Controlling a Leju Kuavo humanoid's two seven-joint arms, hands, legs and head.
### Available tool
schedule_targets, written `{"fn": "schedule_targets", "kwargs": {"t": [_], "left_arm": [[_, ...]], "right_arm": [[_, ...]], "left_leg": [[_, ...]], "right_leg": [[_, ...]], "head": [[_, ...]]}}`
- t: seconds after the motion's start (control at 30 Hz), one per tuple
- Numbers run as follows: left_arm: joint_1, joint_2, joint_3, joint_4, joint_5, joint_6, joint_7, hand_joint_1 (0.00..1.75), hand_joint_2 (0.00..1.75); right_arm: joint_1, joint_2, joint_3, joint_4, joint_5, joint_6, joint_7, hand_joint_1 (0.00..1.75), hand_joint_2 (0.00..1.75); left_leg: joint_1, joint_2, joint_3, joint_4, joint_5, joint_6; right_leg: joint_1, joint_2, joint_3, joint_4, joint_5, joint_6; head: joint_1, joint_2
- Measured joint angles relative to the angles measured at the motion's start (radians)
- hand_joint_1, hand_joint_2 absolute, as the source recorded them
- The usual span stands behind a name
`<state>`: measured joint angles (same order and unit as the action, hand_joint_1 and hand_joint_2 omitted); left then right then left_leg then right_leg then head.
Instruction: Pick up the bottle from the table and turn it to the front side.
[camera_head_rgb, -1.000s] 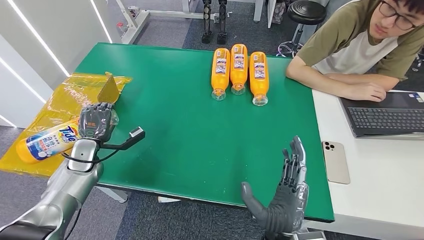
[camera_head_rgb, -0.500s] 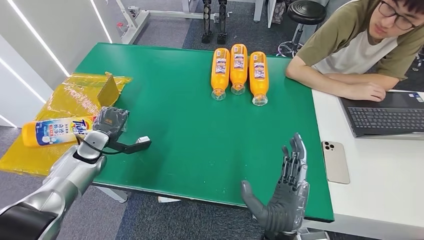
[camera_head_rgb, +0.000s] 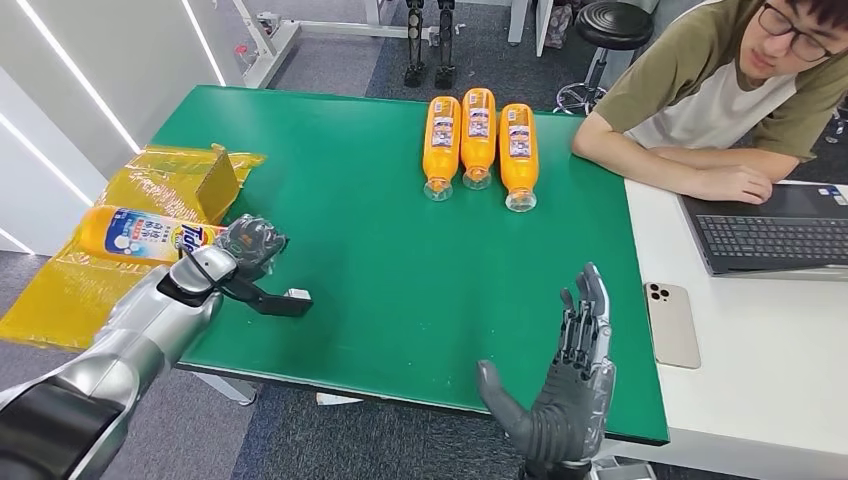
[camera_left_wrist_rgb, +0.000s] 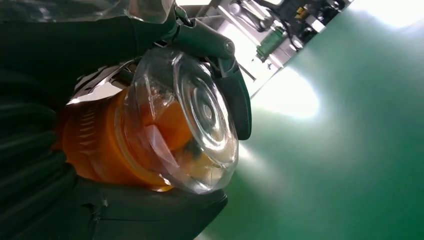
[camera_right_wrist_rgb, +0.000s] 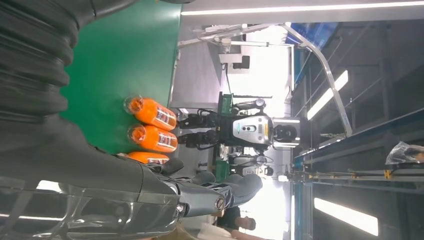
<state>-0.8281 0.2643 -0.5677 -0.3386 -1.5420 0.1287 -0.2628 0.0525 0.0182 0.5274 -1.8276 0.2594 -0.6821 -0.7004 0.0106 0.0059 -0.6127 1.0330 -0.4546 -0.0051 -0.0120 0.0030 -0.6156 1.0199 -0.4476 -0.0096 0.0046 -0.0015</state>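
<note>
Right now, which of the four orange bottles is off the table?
The orange Tide-labelled bottle gripped at its clear cap end by the left hand, held over the yellow wrap on the green table's left end. The three orange bottles lie side by side at the far edge.

green table (camera_head_rgb: 400, 250) centre open | three orange bottles (camera_head_rgb: 478, 145) far edge | person's arm (camera_head_rgb: 670, 160) right
</note>
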Motion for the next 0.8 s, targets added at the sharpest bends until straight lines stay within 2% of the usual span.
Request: {"fn": "schedule_targets", "kwargs": {"t": [0.17, 0.57, 0.8], "left_arm": [[-0.016, -0.028, -0.006, 0.011, 0.019, -0.027, -0.010, 1.75, 1.75], [0.016, -0.034, -0.005, 0.027, 0.069, -0.008, 0.001, 1.75, 1.75], [0.090, -0.050, 0.044, 0.035, 0.140, 0.047, 0.013, 1.75, 1.75]], "right_arm": [[0.000, 0.000, 0.001, 0.000, 0.002, 0.000, 0.000, 0.00, 1.75], [0.000, 0.000, 0.001, 0.001, 0.001, 0.000, 0.000, 0.00, 1.75], [-0.009, 0.002, 0.006, 0.021, 0.002, 0.000, 0.000, 0.00, 1.75]], "left_leg": [[0.000, 0.001, 0.000, 0.000, 0.000, 0.000], [0.000, 0.001, 0.000, 0.000, 0.000, 0.000], [0.000, 0.000, 0.000, 0.000, 0.000, 0.000]], "right_leg": [[0.000, 0.001, 0.000, 0.000, 0.000, 0.000], [0.000, 0.000, 0.000, 0.000, 0.000, 0.000], [0.000, 0.000, 0.001, 0.000, 0.000, 0.000]], "head": [[0.000, 0.000], [0.000, 0.000], [0.000, 0.000]]}}
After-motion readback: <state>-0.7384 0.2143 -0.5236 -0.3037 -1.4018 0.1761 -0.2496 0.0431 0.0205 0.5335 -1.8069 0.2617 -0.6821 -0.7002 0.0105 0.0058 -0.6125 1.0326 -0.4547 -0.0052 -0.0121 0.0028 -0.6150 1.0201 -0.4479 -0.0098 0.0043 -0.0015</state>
